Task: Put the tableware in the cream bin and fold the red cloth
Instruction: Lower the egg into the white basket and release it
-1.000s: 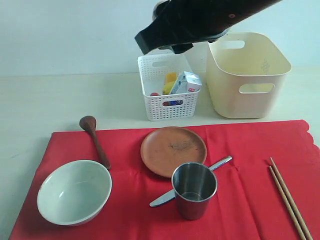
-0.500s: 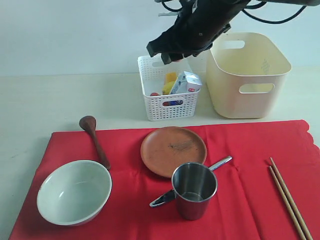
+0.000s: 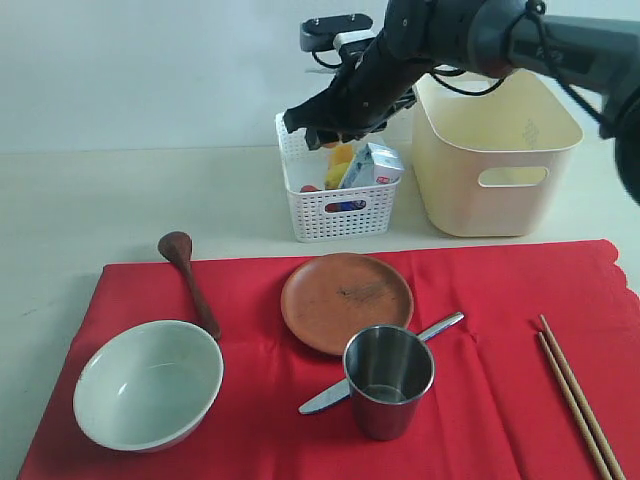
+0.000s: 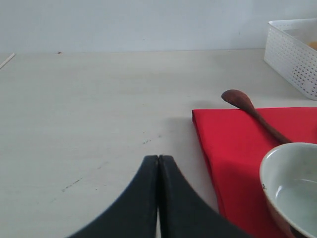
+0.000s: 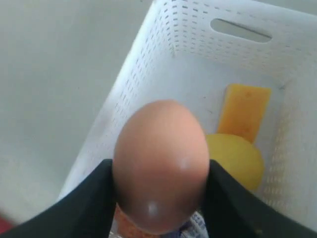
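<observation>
Right pincer grips egg above lattice basket; left pincer closed.

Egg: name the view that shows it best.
The right wrist view: the egg looms large, clamped in the right pincer above the white lattice basket. In the exterior view the pincer hides it; the left wrist view misses it.

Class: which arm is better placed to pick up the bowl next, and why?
Probably left: the left gripper sits shut and empty near the bowl, while the right gripper holds an egg above the white basket.
</observation>
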Motion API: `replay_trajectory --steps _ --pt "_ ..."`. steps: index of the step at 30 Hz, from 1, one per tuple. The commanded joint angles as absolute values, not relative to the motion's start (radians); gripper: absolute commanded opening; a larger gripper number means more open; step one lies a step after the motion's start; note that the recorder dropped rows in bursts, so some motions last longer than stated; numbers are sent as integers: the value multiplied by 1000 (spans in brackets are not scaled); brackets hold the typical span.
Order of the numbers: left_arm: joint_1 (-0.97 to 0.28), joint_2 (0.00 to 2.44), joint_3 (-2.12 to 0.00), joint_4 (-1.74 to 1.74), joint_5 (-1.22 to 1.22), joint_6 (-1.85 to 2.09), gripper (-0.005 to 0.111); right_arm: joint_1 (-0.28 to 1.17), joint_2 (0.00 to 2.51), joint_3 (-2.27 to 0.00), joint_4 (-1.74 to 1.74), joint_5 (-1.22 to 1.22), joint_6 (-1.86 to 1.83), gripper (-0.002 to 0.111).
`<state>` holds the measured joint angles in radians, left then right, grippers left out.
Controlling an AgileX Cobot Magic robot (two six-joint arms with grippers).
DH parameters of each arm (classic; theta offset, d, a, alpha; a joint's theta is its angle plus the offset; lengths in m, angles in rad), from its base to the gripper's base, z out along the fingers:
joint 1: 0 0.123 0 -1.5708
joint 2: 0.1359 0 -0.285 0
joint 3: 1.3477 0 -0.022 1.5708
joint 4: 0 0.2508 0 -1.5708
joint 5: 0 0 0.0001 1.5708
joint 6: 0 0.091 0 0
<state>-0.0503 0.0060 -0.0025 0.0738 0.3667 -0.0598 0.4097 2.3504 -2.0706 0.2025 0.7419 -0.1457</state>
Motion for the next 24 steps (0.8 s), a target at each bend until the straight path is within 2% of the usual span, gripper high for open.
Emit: replay_trajectory --steps 1,6,9,13,15,24 --pt "-48 0 0 75 359 -61 0 406 2448 -2172 210 788 -155 3" --pt "-48 0 0 75 359 -61 0 406 2475 -2179 212 788 -155 25" --pt "-48 0 0 75 359 -61 0 406 2475 -2182 212 788 -155 52" --pt "-48 0 0 75 359 -61 0 406 2456 -2182 212 782 -155 76" --pt "-48 0 0 75 359 -61 0 406 2431 -2182 212 782 -155 80" --pt "-48 0 0 75 359 -61 0 406 2262 -2182 212 872 -128 76"
